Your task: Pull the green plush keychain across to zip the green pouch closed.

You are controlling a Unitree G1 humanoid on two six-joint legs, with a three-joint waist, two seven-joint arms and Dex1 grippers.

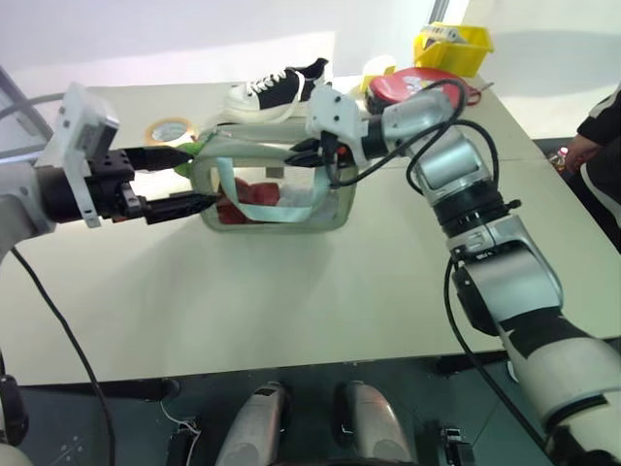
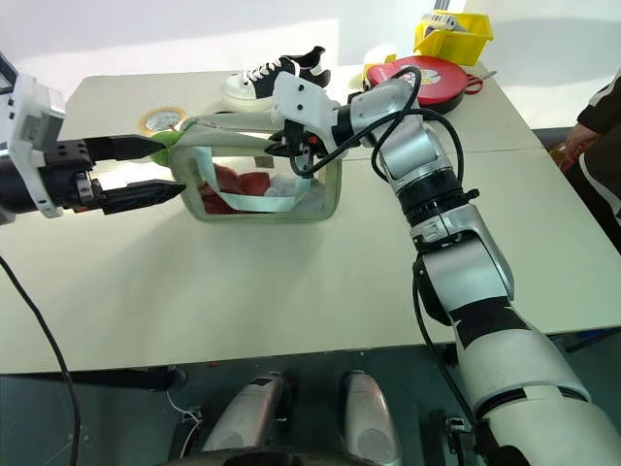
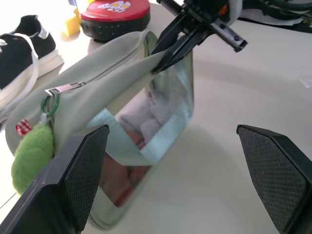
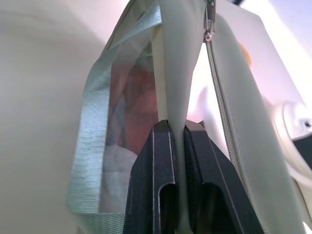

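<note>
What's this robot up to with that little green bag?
It is working on zipping the green pouch shut on the table. The right gripper is shut, pinching the pouch's fabric at one end to hold it. The left gripper is open at the other end, its fingers near the green plush keychain that hangs from the zipper pull, not yet closed on it. A shoe, a tape roll and a red case lie behind.

A black-and-white sneaker point(image 1: 275, 89), tape roll point(image 1: 168, 129), red round case point(image 1: 423, 85), yellow bin point(image 1: 453, 47).
</note>
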